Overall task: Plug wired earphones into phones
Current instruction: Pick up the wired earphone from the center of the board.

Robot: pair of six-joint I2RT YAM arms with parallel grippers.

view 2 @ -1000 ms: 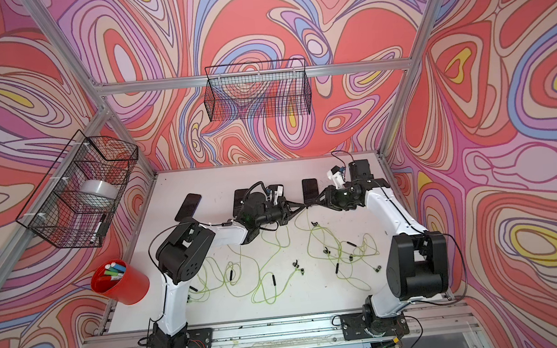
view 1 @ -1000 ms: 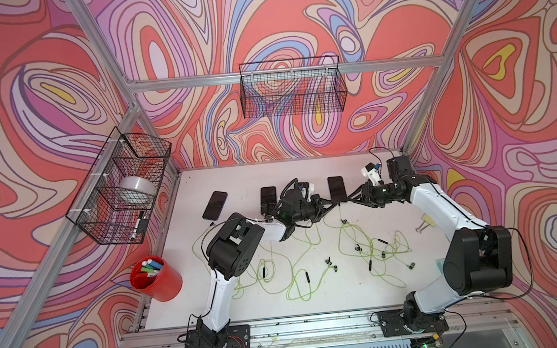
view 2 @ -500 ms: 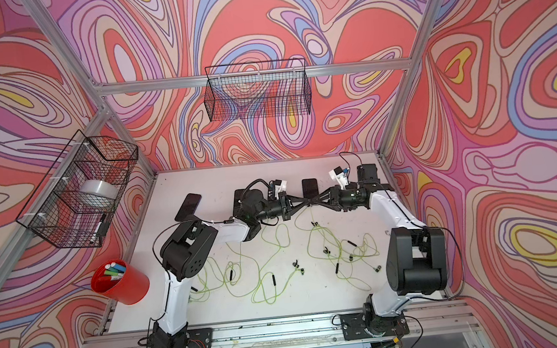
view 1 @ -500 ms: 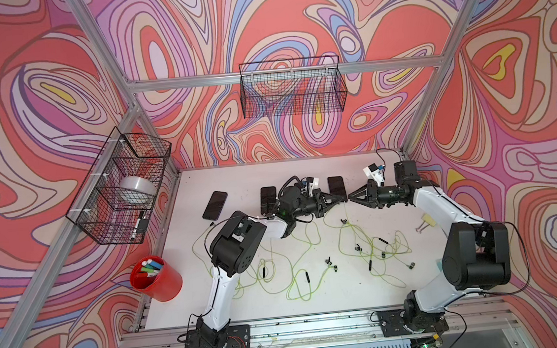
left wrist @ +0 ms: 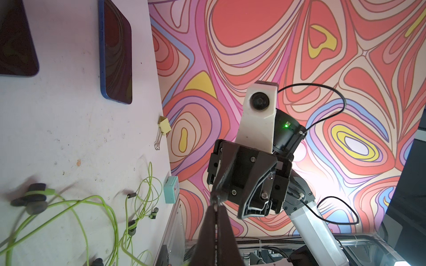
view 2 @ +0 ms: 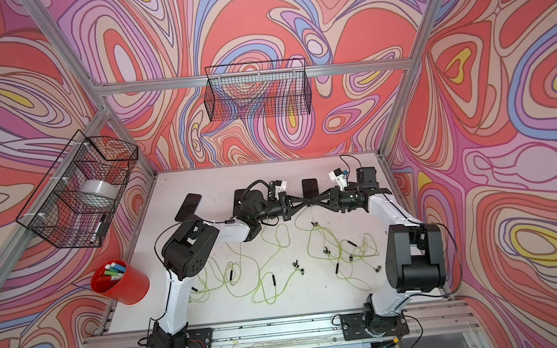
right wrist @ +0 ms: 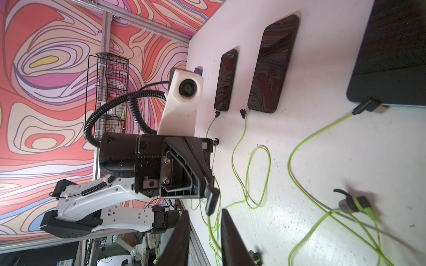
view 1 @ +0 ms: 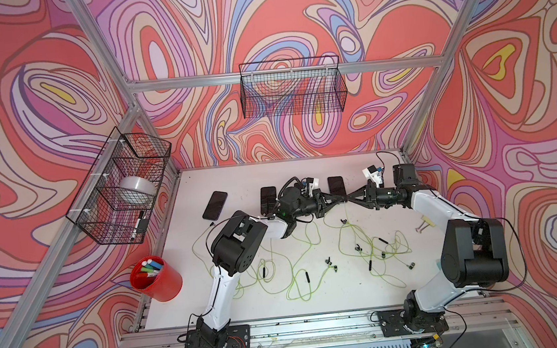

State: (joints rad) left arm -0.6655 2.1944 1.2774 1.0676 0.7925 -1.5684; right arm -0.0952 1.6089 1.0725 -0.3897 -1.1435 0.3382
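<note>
Nearest, strewn over the white surface (view 1: 343, 296), slack yellow-green loops of the wired earphones (view 1: 307, 277), lying loose and partly tangled. Farther in, raised above the surface and meeting tip to tip: left tool (view 1: 344, 200) pressed together on a small dark plug (right wrist: 212, 201), with its thin cable trailing down. Opposite, right tool (right wrist: 205, 213) parted, one finger on either side of that plug, not visibly pinching it. Judged as a mid-air handover of the plug from left to right, presumably for a better hold before insertion. Beyond, along the far side, the phones (view 1: 215, 205) flat and face up in a row. In the right wrist view, three of them not plugged in, each with a loose connector by its near end. In the left wrist view, a blue-edged phone (left wrist: 117, 50) with no cable at its end, so a likely target. Next: close right firmly on the plug body, let go with left only afterwards, then square the plug tip to the port and push straight in without snagging the slack.
</note>
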